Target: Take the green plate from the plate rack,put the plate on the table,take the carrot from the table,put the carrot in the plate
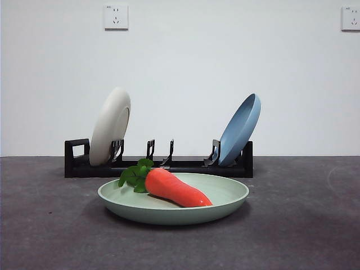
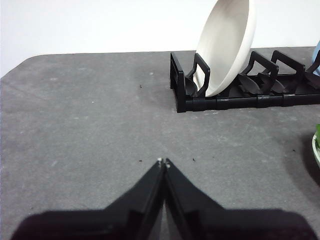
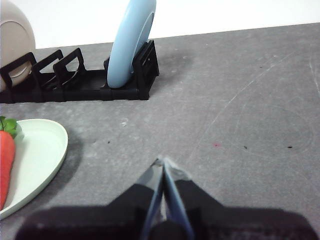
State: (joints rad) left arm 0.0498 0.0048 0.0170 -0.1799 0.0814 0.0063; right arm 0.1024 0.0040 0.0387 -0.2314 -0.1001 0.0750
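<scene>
We see the carrot (image 1: 175, 188) lying in the green plate (image 1: 225, 203) on the table (image 1: 304, 225); left gripper (image 2: 163, 161) and right gripper (image 3: 162, 161) both clenched, empty.

A cream-white plate (image 1: 110, 125) leaned upright near one end, and a blue plate (image 1: 241, 129) leaned at the other end. Two white wall sockets (image 1: 116, 17) sat high on the pale wall (image 1: 185, 67) behind them.
</scene>
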